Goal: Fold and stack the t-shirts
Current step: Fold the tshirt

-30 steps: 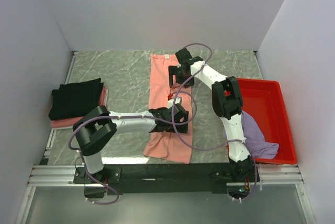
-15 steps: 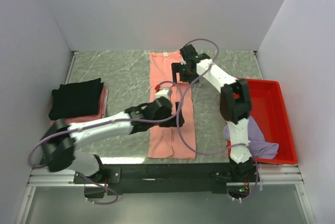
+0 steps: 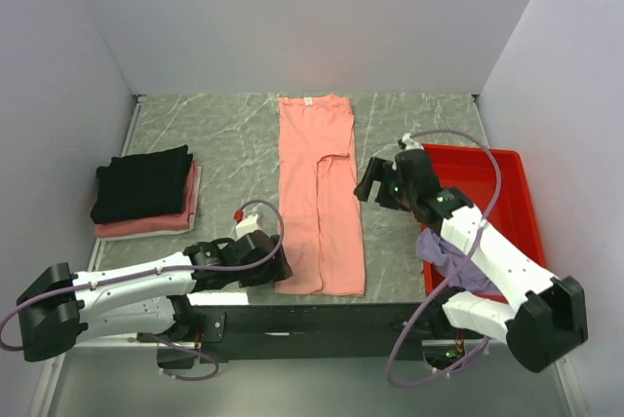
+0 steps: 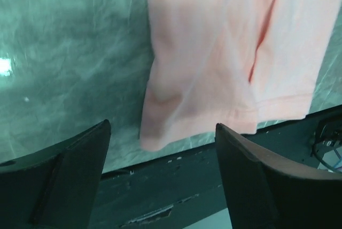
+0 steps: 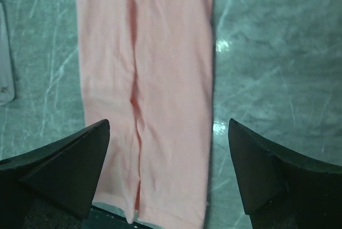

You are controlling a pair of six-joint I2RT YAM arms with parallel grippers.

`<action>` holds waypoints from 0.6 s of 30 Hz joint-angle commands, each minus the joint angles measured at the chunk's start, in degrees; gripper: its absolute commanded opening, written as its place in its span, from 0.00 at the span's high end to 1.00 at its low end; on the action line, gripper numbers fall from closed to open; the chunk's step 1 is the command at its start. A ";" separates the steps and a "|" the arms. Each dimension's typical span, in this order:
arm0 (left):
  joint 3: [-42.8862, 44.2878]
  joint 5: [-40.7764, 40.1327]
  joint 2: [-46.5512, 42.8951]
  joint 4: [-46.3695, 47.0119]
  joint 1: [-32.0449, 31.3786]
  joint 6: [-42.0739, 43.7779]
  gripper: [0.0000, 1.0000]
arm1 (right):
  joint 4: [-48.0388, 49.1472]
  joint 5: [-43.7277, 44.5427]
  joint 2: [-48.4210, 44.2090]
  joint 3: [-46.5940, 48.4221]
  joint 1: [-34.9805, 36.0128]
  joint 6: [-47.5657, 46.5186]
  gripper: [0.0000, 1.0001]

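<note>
salmon-pink t-shirt, long narrow strip, spans table centre from far edge to near edge. soft, light, limp; likely sags, slides. best pinch: hem corners at near edge. left gripper beside near-left hem corner, released, empty. right gripper released, right of strip.

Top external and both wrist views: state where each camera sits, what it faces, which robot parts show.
Top external: high behind the bases, looking down on the marbled table; left arm and right arm show.
Left wrist: on the left arm, facing down at the folded salmon-pink cloth t-shirt near its hem; its dark fingers show.
Right wrist: on the right arm, facing down along that shirt; its fingers show.
Shared: all see that shirt.
</note>
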 commanded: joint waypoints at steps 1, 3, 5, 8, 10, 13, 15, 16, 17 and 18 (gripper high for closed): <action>-0.62 2.65 -1.35 1.77 -0.51 -3.99 0.19 | 1.54 2.99 -5.23 -5.13 -0.16 4.05 0.03; -1.33 3.79 -1.18 2.55 -0.69 -4.17 0.26 | 0.84 2.99 -8.58 -7.26 -0.43 3.96 0.03; -2.56 4.93 -1.09 3.78 -0.86 -4.00 0.38 | -0.48 4.92 -10.07 -8.84 -0.78 3.87 0.02; -4.23 7.65 -0.30 5.63 -1.13 -4.52 0.49 | -3.29 6.59 -10.78 -9.11 -1.04 3.35 0.02; -5.11 8.89 1.01 6.07 -1.04 -4.61 0.55 | -3.48 6.51 -11.40 -9.29 -1.04 2.91 0.02; -4.24 7.67 2.60 3.01 -1.22 -4.78 0.65 | -3.65 4.84 -11.49 -9.46 -1.13 2.82 0.02; -4.32 7.66 3.13 2.82 -1.48 -4.79 0.66 | -3.74 3.35 -11.23 -9.64 -1.04 2.47 0.02; -4.49 7.84 3.22 3.08 -1.48 -4.96 0.68 | -3.91 3.08 -10.88 -9.81 -1.04 2.55 0.02; -4.76 8.62 3.30 4.13 -1.48 -4.96 0.72 | -4.35 2.99 -10.53 -9.81 -1.04 2.82 0.02; -5.28 8.72 3.39 4.49 -1.57 -4.96 0.73 | -4.70 2.38 -10.26 -9.90 -1.04 2.56 0.02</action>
